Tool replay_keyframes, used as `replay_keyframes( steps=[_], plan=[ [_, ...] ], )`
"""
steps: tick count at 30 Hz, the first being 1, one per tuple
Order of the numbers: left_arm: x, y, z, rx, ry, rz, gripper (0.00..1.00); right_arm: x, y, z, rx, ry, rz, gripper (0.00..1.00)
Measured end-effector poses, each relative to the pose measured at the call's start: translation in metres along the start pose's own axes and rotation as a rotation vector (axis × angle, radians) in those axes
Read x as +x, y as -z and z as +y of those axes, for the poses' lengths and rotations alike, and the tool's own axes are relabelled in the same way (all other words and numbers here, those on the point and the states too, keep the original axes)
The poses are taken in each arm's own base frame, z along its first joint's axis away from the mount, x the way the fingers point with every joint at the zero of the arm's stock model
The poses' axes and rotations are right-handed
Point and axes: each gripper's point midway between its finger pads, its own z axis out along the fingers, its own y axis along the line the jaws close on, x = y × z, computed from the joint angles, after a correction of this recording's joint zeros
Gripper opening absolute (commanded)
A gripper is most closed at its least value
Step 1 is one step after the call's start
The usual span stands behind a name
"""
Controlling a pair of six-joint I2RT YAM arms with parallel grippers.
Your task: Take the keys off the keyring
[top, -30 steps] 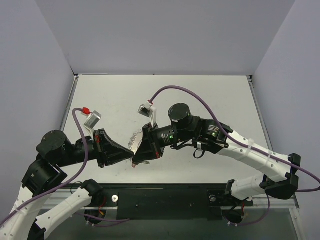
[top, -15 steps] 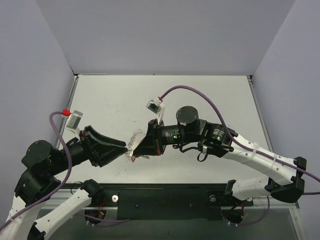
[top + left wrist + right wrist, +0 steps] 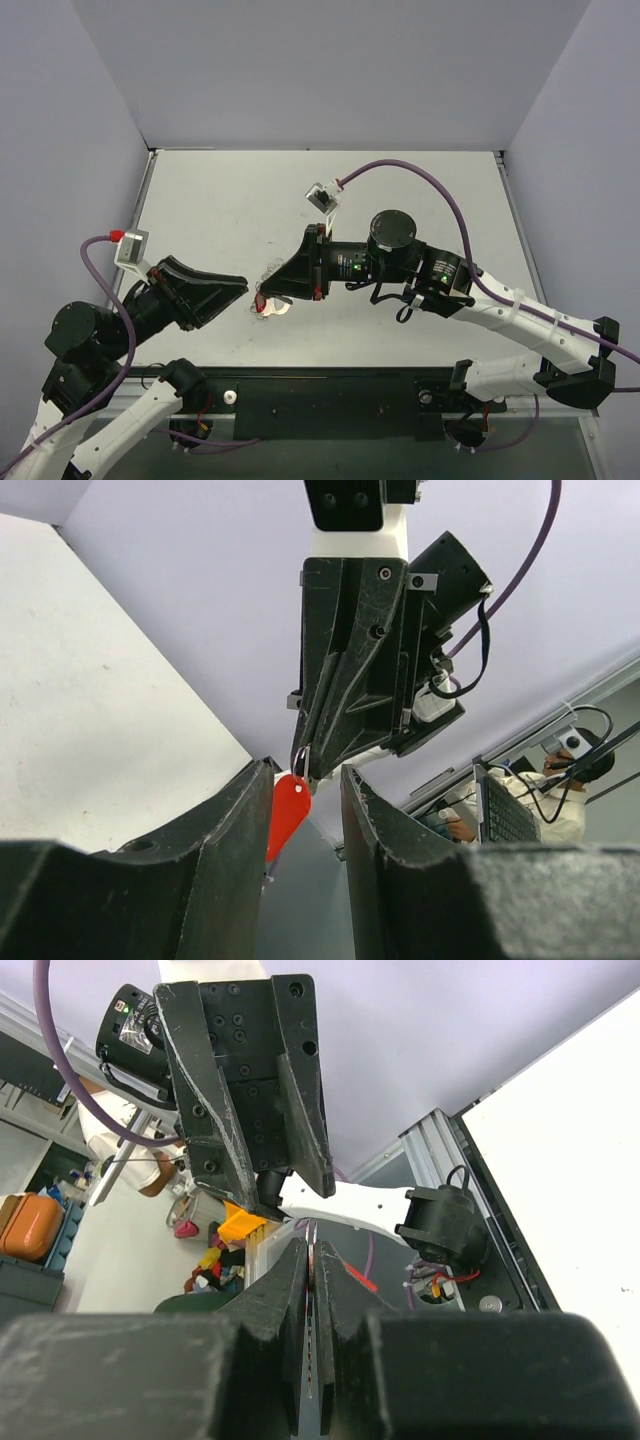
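My right gripper [image 3: 266, 296] is shut on the thin metal keyring [image 3: 313, 1260], which shows edge-on between its closed fingers in the right wrist view. The key [image 3: 286, 811], with its red plastic head, hangs from the ring [image 3: 300, 761] just below the right fingertips. In the top view the key [image 3: 262, 309] hangs high above the table. My left gripper [image 3: 240, 284] is open, a short way left of the key. In the left wrist view its fingers [image 3: 235, 815] stand apart with the red head between them, close to the left finger; I cannot tell whether it touches.
The white table [image 3: 230, 200] lies under both arms, with grey walls on three sides. Purple cables [image 3: 400, 170] loop above each wrist. The black base rail [image 3: 330, 395] runs along the near edge.
My left gripper has let go and drawn back to the left, away from the ring. My right gripper has moved up a little, still holding the ring with the key.
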Motion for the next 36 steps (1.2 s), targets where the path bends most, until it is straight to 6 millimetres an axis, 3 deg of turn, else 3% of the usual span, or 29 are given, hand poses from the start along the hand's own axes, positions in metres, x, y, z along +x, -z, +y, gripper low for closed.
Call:
replay_keyframes(
  steps=[6, 36],
  plan=[
    [-0.007, -0.003, -0.007, 0.038, 0.018, -0.034, 0.36, -0.004, -0.001, 0.003, -0.009, 0.0, -0.015, 0.0],
    [-0.009, -0.009, -0.006, 0.073, 0.077, -0.067, 0.32, -0.014, -0.002, 0.01, -0.033, 0.012, -0.055, 0.0]
  ],
)
